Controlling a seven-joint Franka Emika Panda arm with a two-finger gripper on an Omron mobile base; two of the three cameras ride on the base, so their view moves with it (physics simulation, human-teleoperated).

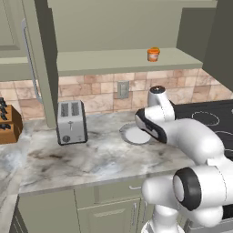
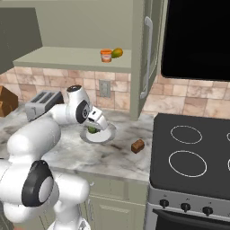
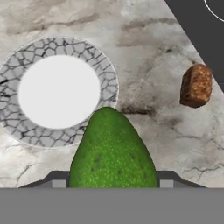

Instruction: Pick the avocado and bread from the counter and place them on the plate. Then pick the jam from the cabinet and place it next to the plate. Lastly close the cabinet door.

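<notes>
My gripper (image 3: 111, 180) is shut on the avocado (image 3: 111, 151), a green pear-shaped fruit held between the dark fingertips (image 3: 57, 177) just above the near rim of the plate (image 3: 57, 46). In the right base view the avocado (image 2: 92, 129) hangs in the gripper (image 2: 95, 126) over the plate (image 2: 104, 136). The bread (image 3: 196, 85), a reddish-brown chunk, lies on the marble counter (image 2: 112, 157) to the right of the plate, also seen as the bread (image 2: 138, 146). The orange jam (image 1: 153, 54) stands on the open cabinet shelf (image 1: 113, 61). The cabinet door (image 2: 148, 58) stands open.
A silver toaster (image 1: 71, 121) stands left of the plate (image 1: 132, 136), and a knife block (image 1: 7, 123) is at the far left. A yellow-green fruit (image 2: 117, 52) sits beside the jam (image 2: 106, 55). The black stove (image 2: 193, 157) borders the counter on the right.
</notes>
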